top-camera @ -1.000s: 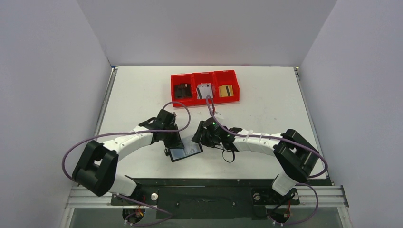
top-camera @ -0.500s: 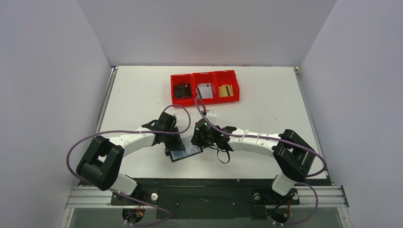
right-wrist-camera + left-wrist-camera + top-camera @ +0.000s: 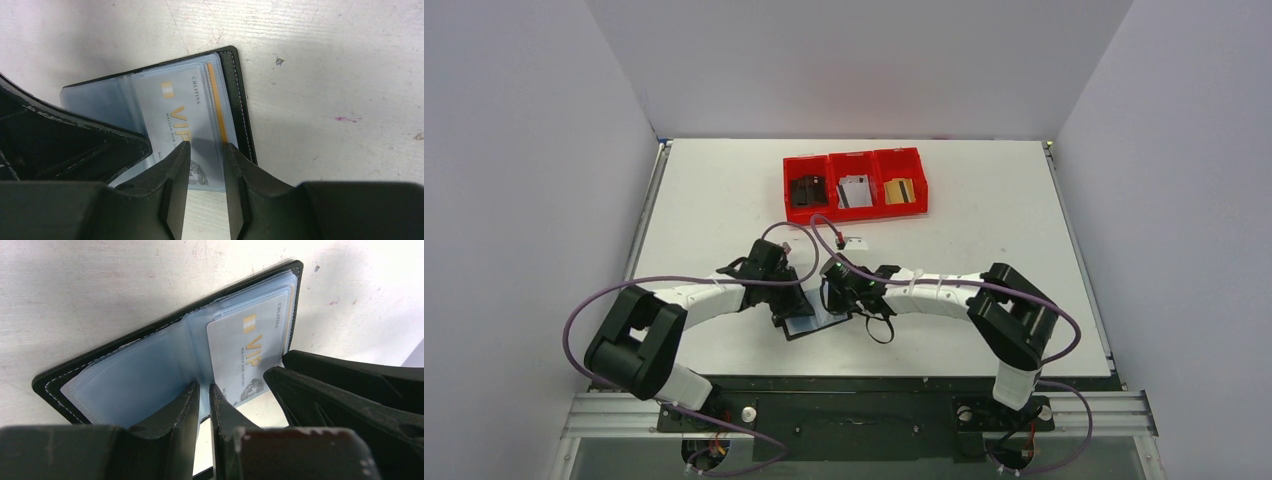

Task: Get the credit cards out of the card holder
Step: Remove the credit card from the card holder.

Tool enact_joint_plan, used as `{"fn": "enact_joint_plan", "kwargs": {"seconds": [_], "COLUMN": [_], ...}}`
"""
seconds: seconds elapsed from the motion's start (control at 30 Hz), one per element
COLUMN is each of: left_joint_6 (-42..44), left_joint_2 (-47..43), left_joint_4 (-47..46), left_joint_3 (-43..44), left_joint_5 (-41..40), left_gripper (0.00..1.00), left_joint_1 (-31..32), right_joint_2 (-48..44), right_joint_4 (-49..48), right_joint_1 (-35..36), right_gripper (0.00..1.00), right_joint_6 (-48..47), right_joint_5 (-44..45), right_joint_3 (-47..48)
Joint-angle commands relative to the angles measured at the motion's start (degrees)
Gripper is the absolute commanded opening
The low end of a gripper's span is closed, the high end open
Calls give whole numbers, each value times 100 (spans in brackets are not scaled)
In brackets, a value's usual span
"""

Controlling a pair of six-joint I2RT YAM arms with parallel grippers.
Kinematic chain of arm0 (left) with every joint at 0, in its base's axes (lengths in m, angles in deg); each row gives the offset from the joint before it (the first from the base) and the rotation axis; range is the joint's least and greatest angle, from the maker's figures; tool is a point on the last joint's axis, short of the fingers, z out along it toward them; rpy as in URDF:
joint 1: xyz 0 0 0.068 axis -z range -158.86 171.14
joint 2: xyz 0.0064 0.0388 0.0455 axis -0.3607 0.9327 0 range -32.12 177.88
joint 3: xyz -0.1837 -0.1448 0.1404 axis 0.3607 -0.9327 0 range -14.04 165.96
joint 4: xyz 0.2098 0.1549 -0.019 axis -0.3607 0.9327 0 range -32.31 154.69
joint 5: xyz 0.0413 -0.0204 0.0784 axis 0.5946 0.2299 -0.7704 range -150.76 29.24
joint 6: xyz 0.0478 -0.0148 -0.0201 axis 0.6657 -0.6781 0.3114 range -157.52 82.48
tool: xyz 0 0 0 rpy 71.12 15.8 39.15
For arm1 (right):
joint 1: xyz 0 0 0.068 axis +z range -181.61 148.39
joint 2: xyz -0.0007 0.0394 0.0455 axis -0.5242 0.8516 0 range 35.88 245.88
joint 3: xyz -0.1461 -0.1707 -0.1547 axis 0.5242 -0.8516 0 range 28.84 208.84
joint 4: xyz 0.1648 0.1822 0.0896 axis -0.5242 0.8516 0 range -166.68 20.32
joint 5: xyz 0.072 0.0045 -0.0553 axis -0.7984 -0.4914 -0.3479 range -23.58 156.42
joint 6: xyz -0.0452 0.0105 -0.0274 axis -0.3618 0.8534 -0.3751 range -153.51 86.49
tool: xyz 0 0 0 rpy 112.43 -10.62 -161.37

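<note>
Top external: the right gripper (image 3: pixel 830 303) has slid in from 3 o'clock onto the open holder (image 3: pixel 816 323) at the table's 6 o'clock. Its jaws have narrowed astride the card (image 3: pixel 182 120), though I cannot tell if they grip it. The left gripper (image 3: pixel 202 388) is nearly closed at the sleeve (image 3: pixel 150 375) fold, hold unclear, so the pull-out looks about to begin.

White table (image 3: pixel 984 220) in front of me, matte. Close up it's scuffed, with faint grey streaks and one small purple speck (image 3: pixel 345 119). A thin metal strip (image 3: pixel 646 215) runs along its left side, same on the right. Three plain pale lilac-grey walls box me in: back wall (image 3: pixel 854 60), left wall (image 3: pixel 514 200), right wall (image 3: pixel 1184 200). At my near edge there's a black plate (image 3: pixel 864 385), then an aluminium rail (image 3: pixel 1124 410) across. The light is even and shadows are soft. Under the rail is a dark glassy strip (image 3: pixel 874 462); can't tell what it is.
</note>
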Motion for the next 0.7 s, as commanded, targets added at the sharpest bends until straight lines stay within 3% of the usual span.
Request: {"fn": "enact_joint_plan", "kwargs": {"seconds": [0.0,0.27,0.67], "left_joint_6": [-89,-205,-402], "left_joint_2": [-98,-291,-399], "left_joint_4": [-605,-1074,-1976], "left_joint_3": [-199,-509,-973], "left_joint_5": [270,507,921], "left_gripper": [12,13,14], "left_joint_1": [-83,-179,-358], "right_joint_2": [128,177,364], "right_joint_4": [206,290,397], "right_joint_1": [120,272,407], "right_gripper": [25,11,8], "right_joint_6": [-83,-29,-48], "right_joint_5": [367,424,383], "right_joint_3": [242,184,345]}}
